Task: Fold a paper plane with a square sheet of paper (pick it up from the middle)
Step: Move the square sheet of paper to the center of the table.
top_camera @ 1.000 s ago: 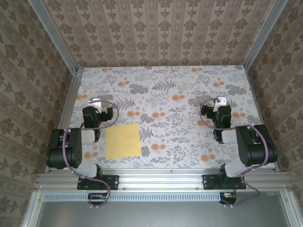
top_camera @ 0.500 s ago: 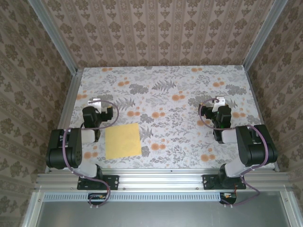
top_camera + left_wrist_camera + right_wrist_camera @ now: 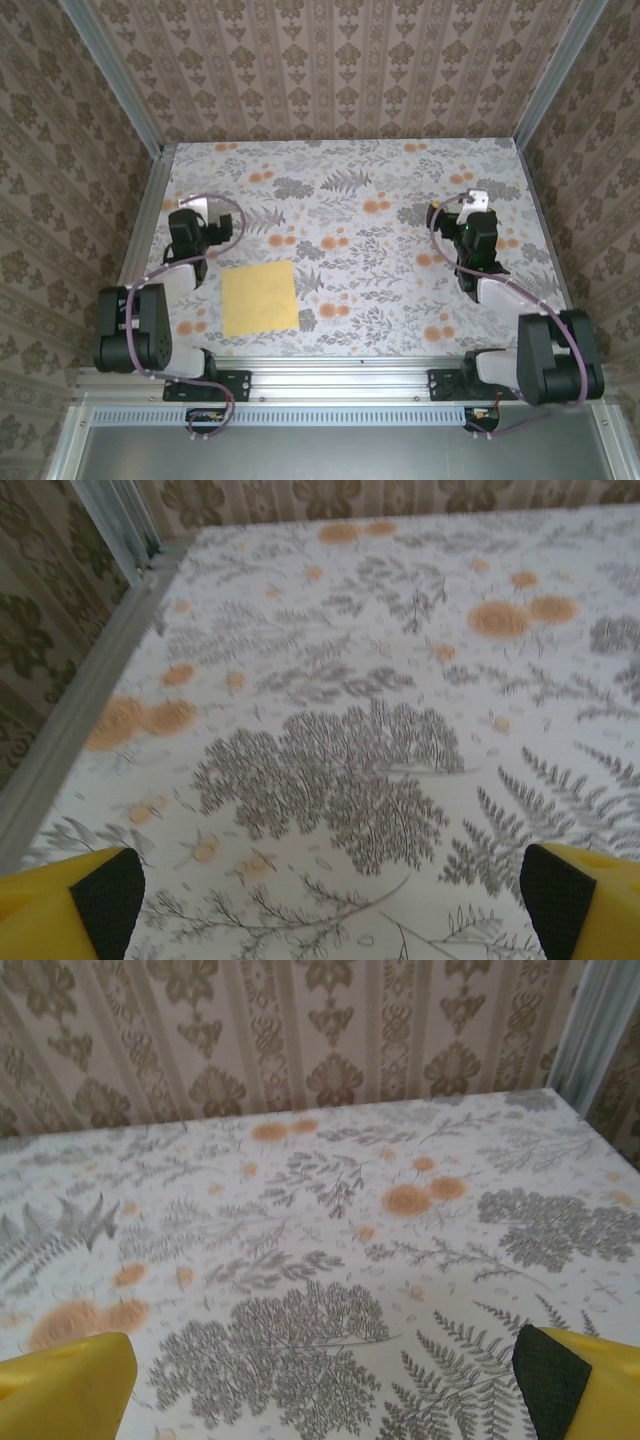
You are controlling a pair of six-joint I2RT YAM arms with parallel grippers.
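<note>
By table front edge, left of ctr: square sheet of paper flat; L gripper, R gripper wide open.

The right end effector was open wide. Its two yellow fingers sat far apart in the bottom corners, and the one on the right had a black pad on its inner side. Nothing was between them. Under them lay the counter, white with grey leaves and orange flowers printed on it. Behind the counter stood a brown patterned wall. A metal post stood in the far right corner.
</note>
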